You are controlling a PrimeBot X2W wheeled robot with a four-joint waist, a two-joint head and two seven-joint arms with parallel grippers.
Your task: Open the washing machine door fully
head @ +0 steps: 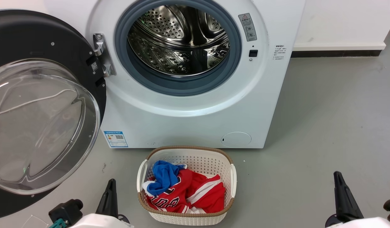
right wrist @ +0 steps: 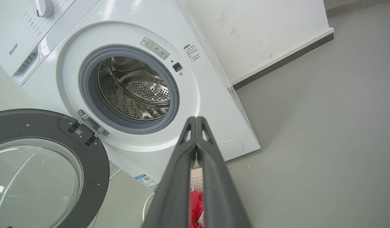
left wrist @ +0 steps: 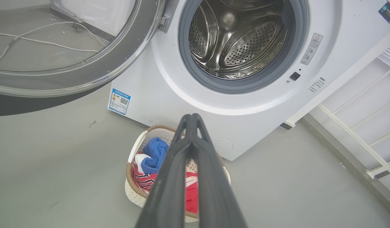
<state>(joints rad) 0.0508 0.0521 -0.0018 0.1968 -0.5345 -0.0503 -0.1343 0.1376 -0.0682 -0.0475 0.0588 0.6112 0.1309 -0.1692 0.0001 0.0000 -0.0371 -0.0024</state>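
The white washing machine (head: 188,120) stands ahead with its steel drum (head: 179,41) exposed inside the grey gasket. Its round black door (head: 39,41), with a clear bulging glass bowl at its centre, is swung wide out to the left on its hinge (head: 101,55). The door (left wrist: 96,71) also shows at the upper left of the left wrist view, and the door (right wrist: 96,158) at the lower left of the right wrist view. My left gripper (head: 111,185) sits low at the left, shut and empty, apart from the door. At the lower right my right gripper (head: 338,177) is shut too, holding nothing.
A white laundry basket (head: 186,156) with red, white and blue clothes stands on the grey floor right before the machine, between my grippers. A white cable (left wrist: 49,44) lies on the floor behind the door. A white rack (left wrist: 366,126) stands beside the machine, a white wall (head: 340,22) behind.
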